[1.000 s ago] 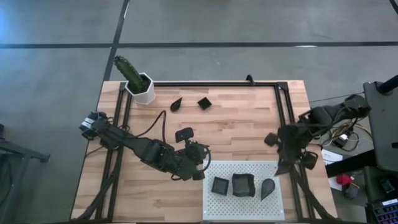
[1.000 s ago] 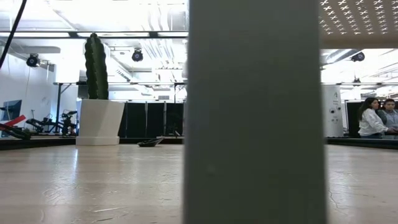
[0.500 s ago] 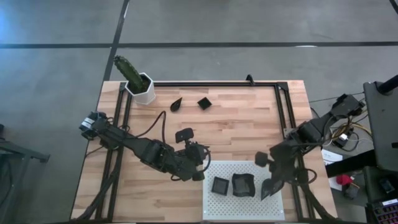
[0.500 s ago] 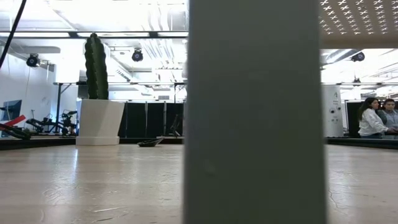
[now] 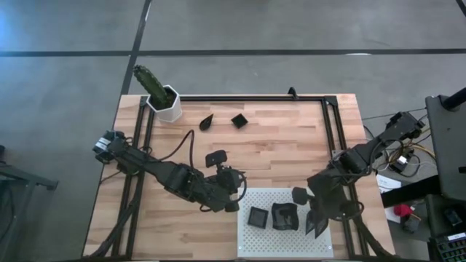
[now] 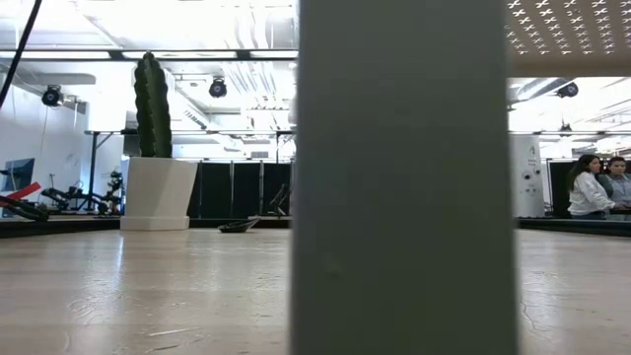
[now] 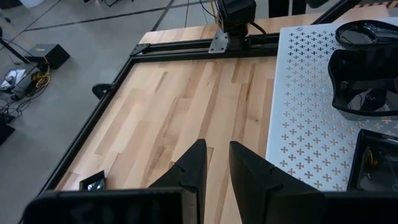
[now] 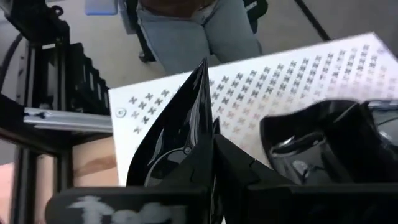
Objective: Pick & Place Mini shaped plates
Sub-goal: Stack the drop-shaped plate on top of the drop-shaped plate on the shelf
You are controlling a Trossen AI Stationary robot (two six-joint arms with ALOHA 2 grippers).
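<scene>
Butcher-block table (image 5: 277,145) carried white perforated board (image 5: 251,240). Right gripper (image 5: 314,223) pinched teardrop plate (image 8: 177,143) by its rim above the board beside wavy plate (image 5: 285,216), probably for placing. Left gripper (image 7: 214,171) idled nearby, slightly parted, empty.

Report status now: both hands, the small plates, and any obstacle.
Right hand shut on teardrop plate, over white board. Left hand waiting beside board, holding nothing. Two plates left near cactus pot. No obstacle.

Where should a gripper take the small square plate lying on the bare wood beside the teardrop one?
Probably one straight rim of the square plate, from above, one finger inside, one outside: it lies flat and low, turned cornerwise, so rotate the wrist to match.
</scene>
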